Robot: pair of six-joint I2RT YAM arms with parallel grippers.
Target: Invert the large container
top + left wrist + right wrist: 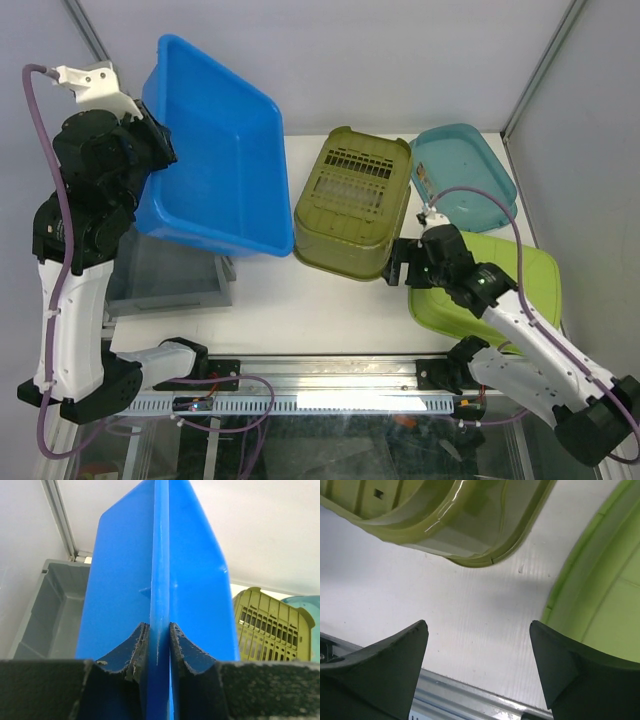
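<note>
Large blue rectangular plastic tub (pixel 215 150) is held tilted, upper left of top view, rim clamped by left fingers (pixel 131 650). Right fingers (pixel 395 655) are spread, empty. Risk: narrow rim grip may slip w/ rotation; tub could be dropped onto adjacent olive slotted plastic basket (pixel 352 200).

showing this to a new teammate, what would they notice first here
The big blue tub grabs the eye first: it is tipped up steeply at the left of the table, its rim pinched in the left gripper. Next comes the olive slotted basket in the middle, with the right gripper open just beside its near corner.
</note>
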